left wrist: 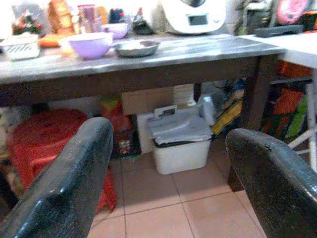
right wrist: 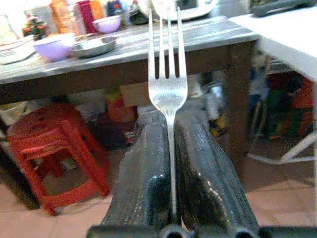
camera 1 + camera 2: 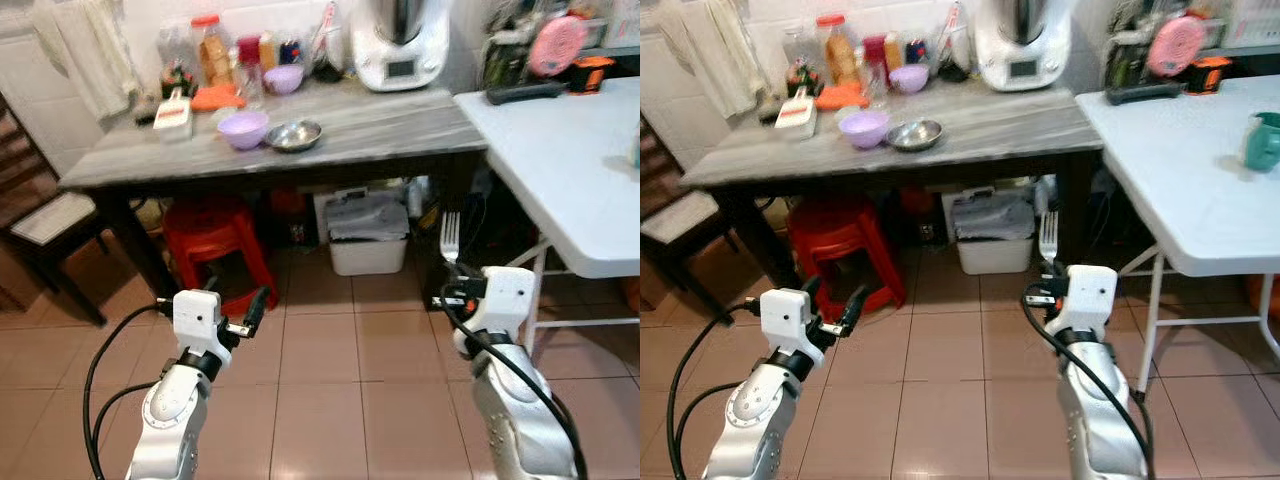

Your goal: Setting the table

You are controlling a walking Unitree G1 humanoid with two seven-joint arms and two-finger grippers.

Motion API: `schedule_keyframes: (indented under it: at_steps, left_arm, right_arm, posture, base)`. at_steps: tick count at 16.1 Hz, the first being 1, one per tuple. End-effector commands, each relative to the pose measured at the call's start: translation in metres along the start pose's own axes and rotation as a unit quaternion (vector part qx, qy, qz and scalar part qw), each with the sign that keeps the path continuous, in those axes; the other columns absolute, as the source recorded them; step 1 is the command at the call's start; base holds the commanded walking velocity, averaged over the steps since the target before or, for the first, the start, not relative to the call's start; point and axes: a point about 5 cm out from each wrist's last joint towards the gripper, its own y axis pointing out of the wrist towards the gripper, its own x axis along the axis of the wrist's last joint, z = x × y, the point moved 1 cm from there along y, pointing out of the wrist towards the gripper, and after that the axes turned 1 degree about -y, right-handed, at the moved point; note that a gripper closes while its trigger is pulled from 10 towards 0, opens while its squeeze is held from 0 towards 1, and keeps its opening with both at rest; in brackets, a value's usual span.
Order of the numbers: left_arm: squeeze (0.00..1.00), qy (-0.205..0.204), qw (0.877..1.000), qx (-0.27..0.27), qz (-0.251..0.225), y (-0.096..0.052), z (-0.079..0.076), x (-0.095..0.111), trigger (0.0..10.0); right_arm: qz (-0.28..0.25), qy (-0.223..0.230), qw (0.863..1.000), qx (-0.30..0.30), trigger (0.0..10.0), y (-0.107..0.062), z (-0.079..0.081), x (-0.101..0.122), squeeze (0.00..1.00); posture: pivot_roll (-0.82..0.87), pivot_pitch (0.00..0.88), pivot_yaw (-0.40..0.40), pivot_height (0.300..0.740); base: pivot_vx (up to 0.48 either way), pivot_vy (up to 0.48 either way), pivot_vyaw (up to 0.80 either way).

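My right gripper (image 2: 168, 148) is shut on a silver fork (image 2: 167, 74), held level with its tines forward, high over the tiled floor near the corner of the white folding table (image 3: 560, 160). The fork (image 3: 449, 237) appears above the right wrist in the eye views. My left gripper (image 3: 250, 318) stands open with nothing between its fingers (image 1: 74, 183), in front of the red stool (image 3: 212, 240). On the grey wooden table (image 3: 380, 125) sit a purple bowl (image 3: 243, 128) and a metal bowl (image 3: 294, 135).
A white kitchen appliance (image 3: 400, 40), jars and a second purple bowl (image 3: 283, 78) crowd the back of the grey table. A white bin (image 3: 367, 238) stands under it. A teal cup (image 3: 1262, 142) stands on the white table. A dark chair (image 3: 45, 225) is at the left.
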Motion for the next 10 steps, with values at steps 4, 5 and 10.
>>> schedule_keyframes:
  at_steps: [4, 5, 10]
  left_arm:
    - [0.0, -0.002, 1.0, -0.004, -0.006, 0.0083, -0.0037, 0.0038, 10.0]
    - [0.0, -0.003, 1.0, -0.005, -0.006, 0.0097, -0.004, 0.0043, 10.0]
    - [0.0, -0.007, 1.0, -0.012, -0.007, 0.0118, -0.0067, 0.0046, 10.0]
  right_arm:
    - [-0.014, -0.004, 1.0, 0.009, 10.0, 0.0026, 0.0042, 0.0059, 0.0]
    - [-0.013, -0.002, 1.0, 0.004, 10.0, 0.0024, 0.0026, 0.0055, 0.0]
    - [-0.015, 0.003, 1.0, -0.001, 10.0, 0.0015, 0.001, 0.0058, 0.0]
  posture:
    - [-0.05, 0.0, 0.118, 0.74]
    - [-0.05, 0.0, 0.122, 0.74]
    - [-0.05, 0.0, 0.124, 0.74]
  base:
    - [0.308, 0.0, 0.6]
    - [0.315, 0.0, 0.63]
    - [0.312, 0.0, 0.13]
